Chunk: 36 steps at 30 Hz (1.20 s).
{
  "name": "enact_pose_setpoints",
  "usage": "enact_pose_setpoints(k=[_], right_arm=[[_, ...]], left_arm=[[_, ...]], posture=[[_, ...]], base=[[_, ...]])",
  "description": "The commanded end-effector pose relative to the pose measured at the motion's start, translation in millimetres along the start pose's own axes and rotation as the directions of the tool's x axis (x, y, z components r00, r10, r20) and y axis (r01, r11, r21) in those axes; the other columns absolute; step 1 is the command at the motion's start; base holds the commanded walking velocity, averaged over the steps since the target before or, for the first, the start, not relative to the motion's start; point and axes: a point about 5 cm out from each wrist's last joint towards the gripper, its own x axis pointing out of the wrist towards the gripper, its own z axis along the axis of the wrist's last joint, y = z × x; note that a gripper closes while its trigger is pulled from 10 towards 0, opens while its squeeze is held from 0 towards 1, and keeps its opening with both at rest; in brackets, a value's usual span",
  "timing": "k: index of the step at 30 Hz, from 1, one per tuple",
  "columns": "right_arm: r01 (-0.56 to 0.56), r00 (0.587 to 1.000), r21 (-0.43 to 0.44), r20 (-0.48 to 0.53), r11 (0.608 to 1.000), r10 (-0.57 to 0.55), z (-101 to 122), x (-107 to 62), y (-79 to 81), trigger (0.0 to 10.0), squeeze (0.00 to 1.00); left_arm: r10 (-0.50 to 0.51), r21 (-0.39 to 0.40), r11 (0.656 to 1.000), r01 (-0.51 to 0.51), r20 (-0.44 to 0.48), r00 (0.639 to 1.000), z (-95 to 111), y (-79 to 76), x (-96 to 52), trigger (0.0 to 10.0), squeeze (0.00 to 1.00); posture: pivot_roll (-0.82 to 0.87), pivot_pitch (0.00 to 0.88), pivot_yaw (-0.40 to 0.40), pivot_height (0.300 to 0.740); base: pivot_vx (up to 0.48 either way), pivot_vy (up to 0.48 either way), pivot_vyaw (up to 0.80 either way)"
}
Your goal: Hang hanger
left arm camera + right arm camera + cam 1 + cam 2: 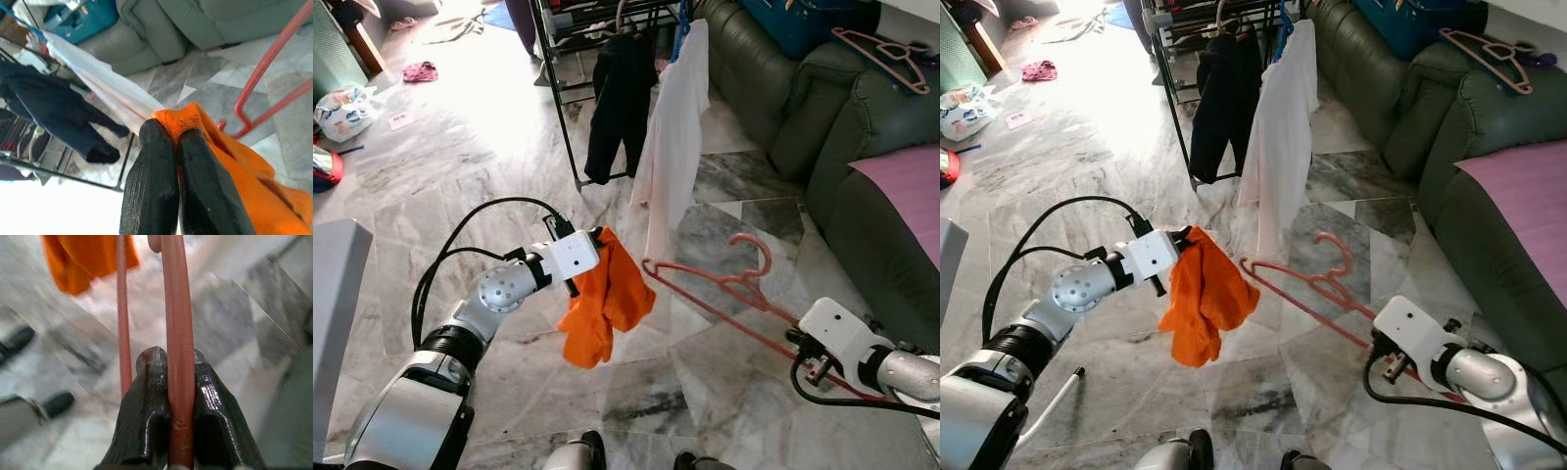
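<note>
Left gripper (pixel 171 147): at centre-left of the left eye view; fingers pressed together on a fold of the orange cloth (pixel 604 308).
Orange cloth: hung limp below the left gripper, just left of the hanger's tip, above the marble floor (pixel 489 166).
Right gripper (pixel 171 367): at lower right of the left eye view; fingers clamped tight around one bar of the red hanger (pixel 724 294).
Red hanger: held off the floor, stretched from the right gripper up and leftward to frame centre; hook turned upward near the white shirt (pixel 674 137).
White shirt: hung on the black clothes rack (pixel 558 88) at upper centre, beside a dark garment (pixel 619 98).
Green sofa (pixel 822 127): along the right edge, upper to middle.
Pink hanger (pixel 884 54): laid on the sofa back, upper right.
Pink cushion (pixel 906 186): on the sofa seat, right edge.
Scattered items: bags and cloth at upper left of the floor; too small to identify.
</note>
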Motion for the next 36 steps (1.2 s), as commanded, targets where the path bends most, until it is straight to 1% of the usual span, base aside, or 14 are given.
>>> enact_pose_setpoints(k=[1,5,9,10,13,17,20,22,26,29,30,32,33,36], right_arm=[[-0.059,0.997,-0.004,0.057,0.998,0.060,12,-2.4,6.0,10.0,0.00],[-0.157,0.985,-0.015,0.075,0.988,0.157,19,-9.1,15.9,10.0,0.00],[-0.172,0.982,-0.032,0.073,0.985,0.174,22,-13.6,15.4,10.0,0.00],[-0.172,0.981,-0.032,0.082,0.985,0.174,25,-16.3,13.5,10.0,0.00],[-0.179,0.979,-0.034,0.096,0.983,0.181,32,-21.7,11.4,10.0,0.00],[-0.185,0.977,-0.033,0.103,0.982,0.188,34,-23.0,11.9,10.0,0.00],[-0.164,0.982,-0.038,0.087,0.986,0.167,31,-19.5,11.1,10.0,0.00],[-0.136,0.987,-0.032,0.082,0.990,0.138,29,-13.8,10.7,10.0,0.00],[-0.078,0.996,-0.049,0.035,0.996,0.080,19,-4.8,7.5,10.0,0.00],[-0.055,0.998,-0.046,0.031,0.997,0.056,17,-2.3,5.3,10.0,0.00],[-0.031,0.999,-0.041,0.031,0.999,0.032,15,0.3,2.7,10.0,0.00],[-0.031,0.999,-0.041,0.031,0.999,0.032,15,0.3,2.7,10.0,0.00],[0.000,1.000,-0.034,0.030,0.999,0.001,14,3.6,-0.9,10.0,0.00],[0.031,0.999,-0.039,0.024,0.999,-0.030,13,7.0,-4.5,10.0,0.00]], left_arm=[[0.038,0.016,0.999,-0.038,-0.035,0.999,-3,0.6,1.0,10.0,0.00],[0.085,0.013,0.996,-0.084,-0.091,0.992,-8,1.5,1.8,10.0,0.00],[0.093,0.016,0.996,-0.092,-0.112,0.989,-9,2.8,2.0,10.0,0.00],[0.108,0.026,0.994,-0.105,-0.134,0.985,-11,4.2,2.0,10.0,0.00],[0.123,0.023,0.992,-0.121,-0.163,0.979,-14,5.2,1.8,10.0,0.00],[0.119,0.027,0.993,-0.116,-0.185,0.975,-16,4.9,2.3,10.0,0.00],[0.105,0.014,0.994,-0.105,-0.186,0.977,-15,3.5,3.1,10.0,0.00],[0.089,0.004,0.996,-0.090,-0.180,0.980,-14,2.2,3.7,10.0,0.00],[0.060,-0.005,0.998,-0.062,-0.173,0.983,-15,1.3,2.0,10.0,0.00],[0.057,-0.012,0.998,-0.060,-0.172,0.983,-15,2.1,1.2,10.0,0.00],[0.051,-0.023,0.998,-0.055,-0.166,0.985,-14,2.4,1.0,10.0,0.00],[0.051,-0.023,0.998,-0.055,-0.166,0.985,-14,2.4,1.0,10.0,0.00],[0.040,-0.023,0.999,-0.045,-0.156,0.987,-13,1.6,1.2,10.0,0.00],[0.035,-0.024,0.999,-0.039,-0.156,0.987,-13,0.3,1.7,10.0,0.00]], posture=[[-0.04,0.200,0.090,0.740],[-0.04,0.201,0.088,0.740],[-0.04,0.203,0.089,0.740],[-0.05,0.202,0.090,0.740],[-0.05,0.200,0.093,0.740],[-0.05,0.197,0.096,0.740],[-0.05,0.195,0.097,0.740],[-0.05,0.193,0.099,0.740],[-0.04,0.193,0.099,0.740],[-0.04,0.193,0.099,0.740],[-0.03,0.193,0.100,0.740],[-0.03,0.193,0.100,0.740],[-0.03,0.193,0.101,0.740],[-0.03,0.196,0.102,0.740]], base=[[0.000,0.000,0.00],[0.000,0.000,0.00],[0.000,0.000,0.00],[0.000,0.000,0.00],[0.000,0.000,0.00],[0.000,0.000,0.00],[0.000,0.000,0.00],[0.000,0.000,0.00],[0.000,0.000,0.00],[0.000,0.000,0.00],[0.000,0.000,0.00],[0.000,0.000,0.00],[0.000,0.000,0.00],[0.000,0.000,0.00]])
